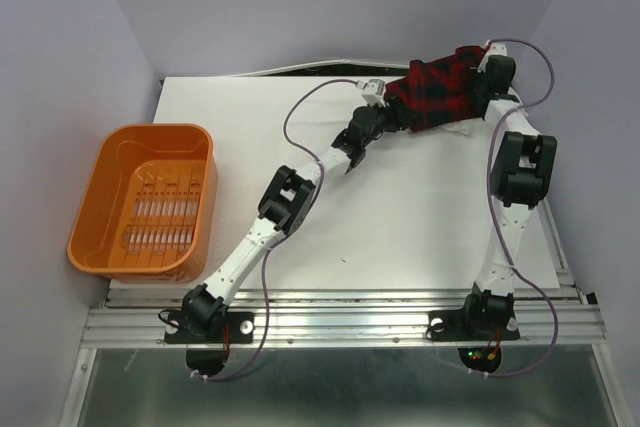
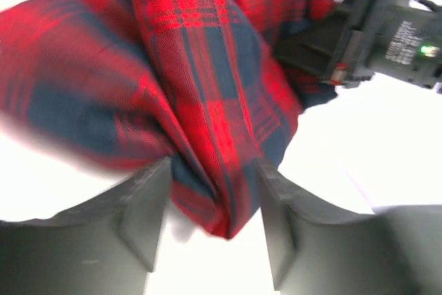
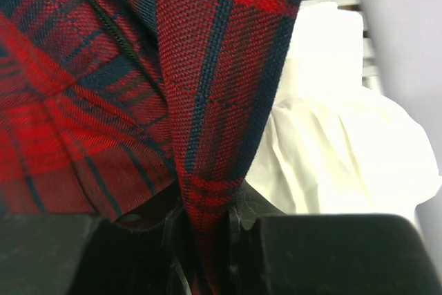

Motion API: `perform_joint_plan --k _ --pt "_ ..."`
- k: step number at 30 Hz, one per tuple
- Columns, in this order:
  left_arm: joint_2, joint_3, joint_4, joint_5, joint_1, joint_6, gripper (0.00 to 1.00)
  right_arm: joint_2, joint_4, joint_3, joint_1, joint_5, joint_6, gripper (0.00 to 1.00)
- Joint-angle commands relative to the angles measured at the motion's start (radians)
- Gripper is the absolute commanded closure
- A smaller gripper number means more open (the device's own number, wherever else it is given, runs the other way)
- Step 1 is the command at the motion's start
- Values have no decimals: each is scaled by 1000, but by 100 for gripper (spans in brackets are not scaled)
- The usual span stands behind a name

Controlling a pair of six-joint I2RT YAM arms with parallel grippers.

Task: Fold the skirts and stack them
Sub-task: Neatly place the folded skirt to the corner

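While the right hand (image 3: 207, 240) is pinching the skirt (image 1: 440, 87), folding seems to be only starting; nothing is lying stacked yet.

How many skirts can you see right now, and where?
2. A red-and-navy plaid fabric skirt is pinched by the right hand at the white table's far right; a cream-white fabric garment, probably a skirt, lies next to it. Others may be hidden.

red-and-navy tartan skirt (image 1: 440, 92), orange basket (image 1: 98, 192), white table (image 1: 400, 217), lavender walls (image 1: 50, 47).
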Motion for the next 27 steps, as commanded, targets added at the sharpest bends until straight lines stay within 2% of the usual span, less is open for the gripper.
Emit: perform_joint_plan --k 1,4,7,14,19,27 --pt "-127 -63 85 25 34 11 26 -33 81 70 -62 25 45 99" --pt "-185 -137 99 59 63 -27 18 -73 45 70 -62 -77 66 99" --pt "-260 -270 120 122 86 -28 15 -109 3 73 -62 -196 73 99" --pt "-457 -594 220 241 118 7 14 -123 -116 197 -39 -345 48 99" --pt "-524 -705 251 309 127 -9 11 -111 -166 331 -7 -329 54 99" --pt "-561 -754 269 347 134 -13 11 -139 -133 373 2 -138 51 99"
